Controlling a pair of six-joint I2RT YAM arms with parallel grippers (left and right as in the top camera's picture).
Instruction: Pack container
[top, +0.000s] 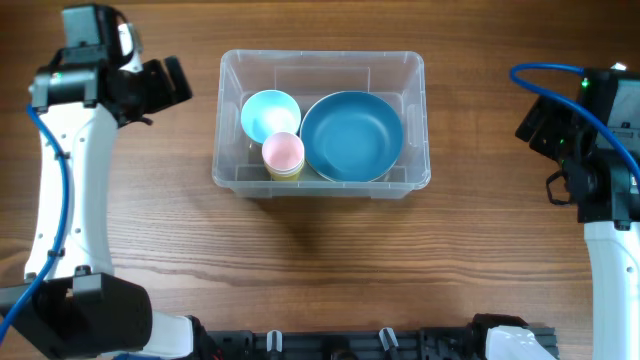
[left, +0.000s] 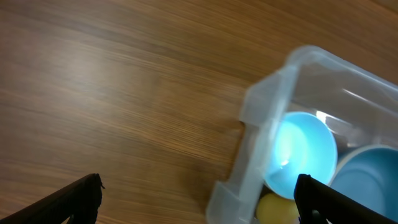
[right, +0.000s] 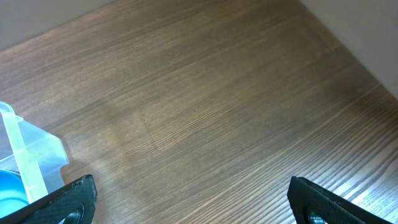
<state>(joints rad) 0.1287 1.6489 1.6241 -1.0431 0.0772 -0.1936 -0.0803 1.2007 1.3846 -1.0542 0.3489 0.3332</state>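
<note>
The clear plastic container (top: 415, 120) stands at the table's middle. Inside it are a large blue bowl (top: 351, 136), a light blue bowl (top: 269, 113) and a pink cup (top: 283, 152) stacked on a yellow cup. My left gripper (top: 170, 85) is open and empty, raised left of the container; its wrist view shows the container's corner (left: 264, 118), the light blue bowl (left: 301, 152) and the yellow cup (left: 277, 210). My right gripper (top: 535, 125) is open and empty, right of the container, whose corner (right: 25, 152) shows in its wrist view.
Wooden table (top: 320, 260) all around the container. A black rail (top: 380, 345) runs along the front edge. The arm bases stand at the front left and right corners.
</note>
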